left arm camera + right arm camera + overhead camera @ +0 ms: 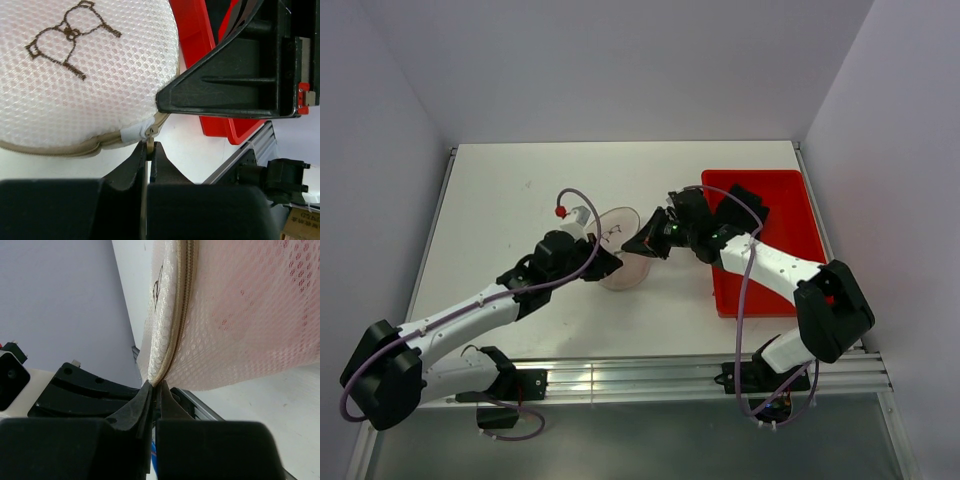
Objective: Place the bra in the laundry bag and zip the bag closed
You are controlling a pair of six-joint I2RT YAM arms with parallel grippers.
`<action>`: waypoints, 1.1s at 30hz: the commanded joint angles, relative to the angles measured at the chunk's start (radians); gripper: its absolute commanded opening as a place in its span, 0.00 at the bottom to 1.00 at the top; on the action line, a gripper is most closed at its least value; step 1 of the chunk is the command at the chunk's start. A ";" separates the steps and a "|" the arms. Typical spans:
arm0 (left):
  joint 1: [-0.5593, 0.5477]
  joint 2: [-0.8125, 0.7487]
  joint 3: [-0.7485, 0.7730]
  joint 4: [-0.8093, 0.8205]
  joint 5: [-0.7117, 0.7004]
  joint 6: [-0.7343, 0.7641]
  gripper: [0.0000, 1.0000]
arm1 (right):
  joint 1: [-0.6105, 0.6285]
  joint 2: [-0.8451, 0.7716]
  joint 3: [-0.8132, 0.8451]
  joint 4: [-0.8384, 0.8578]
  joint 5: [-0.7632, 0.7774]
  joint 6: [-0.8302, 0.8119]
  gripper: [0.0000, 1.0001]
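The laundry bag point(623, 232) is a white mesh disc held up on edge between my two grippers at the table's middle. In the left wrist view the laundry bag point(85, 75) shows an embroidered brown bra outline. My left gripper point(149, 148) is shut on the beige zipper pull point(150, 144) at its rim. My right gripper point(156, 386) is shut on the zipped rim point(181, 315) of the laundry bag point(250, 340). A pale pink tint, the bra point(265, 300), shows through the mesh. From above, the left gripper point(613, 262) and right gripper point(643, 243) meet at the bag.
A red plastic bin point(775, 205) stands at the right of the table, under the right arm. The right gripper's black finger point(225, 80) crosses the left wrist view in front of the red bin point(197, 45). The table's metal front rail point(640, 375) runs along the near edge.
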 commanded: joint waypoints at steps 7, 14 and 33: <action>0.062 -0.024 -0.019 -0.041 -0.001 0.005 0.00 | -0.089 -0.021 0.100 -0.107 0.071 -0.103 0.00; 0.073 -0.018 0.020 -0.086 -0.034 0.033 0.00 | -0.090 -0.004 0.156 -0.142 0.074 -0.125 0.00; 0.102 -0.171 0.157 -0.300 -0.113 0.074 0.60 | -0.058 0.140 0.469 -0.221 0.064 -0.143 0.00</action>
